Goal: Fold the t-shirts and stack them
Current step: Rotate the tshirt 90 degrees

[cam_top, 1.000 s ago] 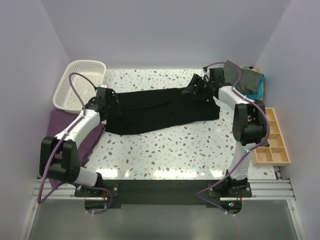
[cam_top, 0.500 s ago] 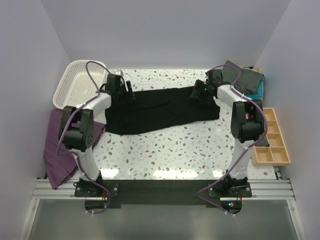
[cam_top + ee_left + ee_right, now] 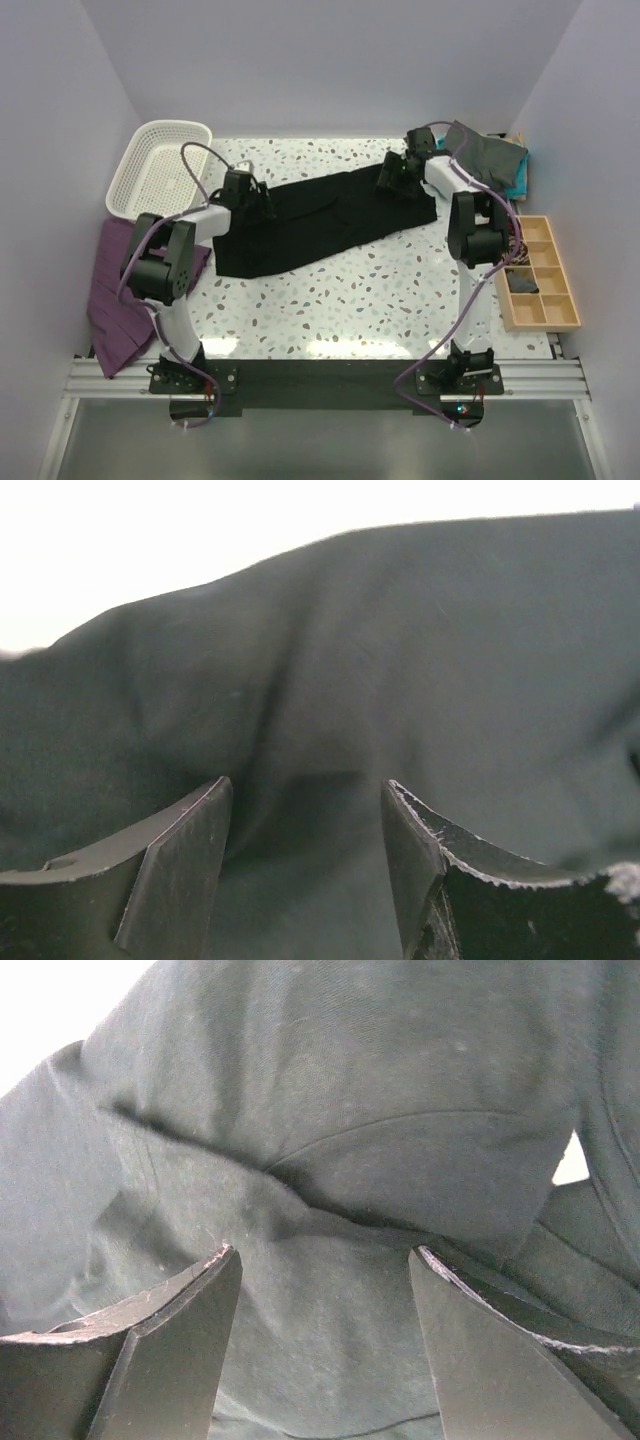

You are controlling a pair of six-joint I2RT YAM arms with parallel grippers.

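**Top external view.** The black t-shirt (image 3: 320, 220) is laid out flat across the far half of the bench (image 3: 330, 300), running from the left side towards the far right corner. The dark grey t-shirt (image 3: 485, 152) is heaped in the far right corner. The teal t-shirt (image 3: 516, 182) lies under it, and only a strip of it is seen, at the right edge. The left gripper (image 3: 262, 200) is set low over the left end of the black t-shirt, and the right gripper (image 3: 390, 178) over its far right end. A white basket (image 3: 160, 170) is placed at the far left corner. A purple cloth (image 3: 115, 290) is draped at the left edge. A wooden compartment tray (image 3: 545, 280) is placed along the right edge.

**Left wrist view.** The fingers (image 3: 180, 870) are seen set moderately apart. Black fabric (image 3: 400, 660) fills the gap and the background. Nothing is clamped between the jaws. Contact between the tips and the cloth cannot be confirmed.

**Right wrist view.** The fingers (image 3: 170, 1350) are seen spread wide. Folded black fabric (image 3: 350, 1090) with a curved seam is seen between and behind them. No fabric is pinched. A small bright patch of bench surface (image 3: 570, 1160) is exposed at the right.
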